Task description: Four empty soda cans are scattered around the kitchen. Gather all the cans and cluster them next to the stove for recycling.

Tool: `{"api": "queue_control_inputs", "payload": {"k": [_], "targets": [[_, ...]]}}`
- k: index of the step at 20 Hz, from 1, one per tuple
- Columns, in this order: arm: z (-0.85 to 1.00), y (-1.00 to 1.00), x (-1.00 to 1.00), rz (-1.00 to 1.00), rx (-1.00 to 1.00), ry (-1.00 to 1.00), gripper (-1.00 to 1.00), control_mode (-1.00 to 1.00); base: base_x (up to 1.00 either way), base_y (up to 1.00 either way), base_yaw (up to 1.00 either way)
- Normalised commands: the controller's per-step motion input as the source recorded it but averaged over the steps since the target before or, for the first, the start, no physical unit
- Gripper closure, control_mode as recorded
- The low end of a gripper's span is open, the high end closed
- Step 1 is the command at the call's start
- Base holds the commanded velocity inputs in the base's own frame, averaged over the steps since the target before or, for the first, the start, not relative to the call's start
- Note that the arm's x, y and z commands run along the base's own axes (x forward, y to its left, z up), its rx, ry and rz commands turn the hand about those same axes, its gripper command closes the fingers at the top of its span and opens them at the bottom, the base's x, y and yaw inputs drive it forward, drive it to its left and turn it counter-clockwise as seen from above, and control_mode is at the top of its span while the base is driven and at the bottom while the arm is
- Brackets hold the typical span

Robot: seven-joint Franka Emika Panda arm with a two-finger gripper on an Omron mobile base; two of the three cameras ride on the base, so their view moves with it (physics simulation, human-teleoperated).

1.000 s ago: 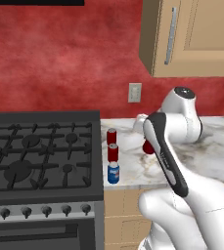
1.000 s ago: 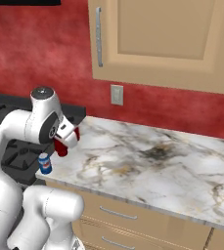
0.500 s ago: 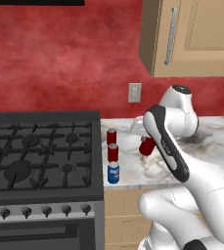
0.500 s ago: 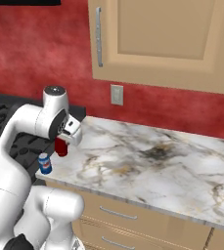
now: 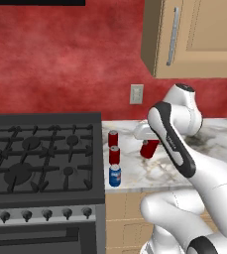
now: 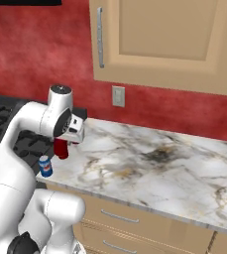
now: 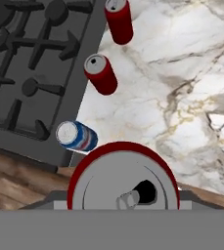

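Landmark: the stove (image 5: 40,158), black, its right edge meeting the marble counter (image 6: 154,168).
Cans already placed: three stand upright in a row just beside the stove's right edge. From back to front, rear red can (image 5: 113,138), middle red can (image 5: 115,155), blue can (image 5: 115,175).
Held can: the fourth, a red can (image 5: 148,148), hangs tilted in the gripper (image 5: 145,140) above the counter, farther from the stove than the row, level with the rear two cans.
Key relation: the row lies stove-ward of the held can, with bare marble between. In the hand view the held can's silver top (image 7: 123,190) sits nearest the camera, and the blue can (image 7: 77,136) is the closest neighbour.
Long axis: tilted, unlike the three standing cans (so righting looks needed, not only a lowering).
Gripper state: jaws pinched onto the red can's sides; the fingers themselves show on both sides of it in the hand view.
Judgement: the next move likely calls for setting the can down on the open marble beside the row, with enough gap not to knock the blue can.
Progress: three cans clustered, the last one in the air.
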Motion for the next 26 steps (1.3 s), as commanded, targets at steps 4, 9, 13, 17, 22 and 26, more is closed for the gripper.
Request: {"api": "queue_control_inputs", "payload": {"k": [4,9,13,17,22,26], "targets": [[-0.04,0.05,0.00,0.11,-0.03,-0.10,1.00,-1.00,0.00,0.00,0.00],[-0.14,0.02,0.00,0.13,-0.02,-0.13,1.00,-1.00,0.00,0.00,0.00],[-0.21,0.00,0.00,0.23,0.00,-0.07,1.00,-1.00,0.00,0.00,0.00],[-0.25,0.00,0.01,0.26,0.00,-0.01,1.00,-1.00,0.00,0.00,0.00],[-0.27,0.00,0.04,0.27,-0.02,-0.02,1.00,-1.00,0.00,0.00,0.00],[-0.24,0.00,0.14,0.25,-0.05,-0.09,1.00,-1.00,0.00,0.00,0.00]]}}
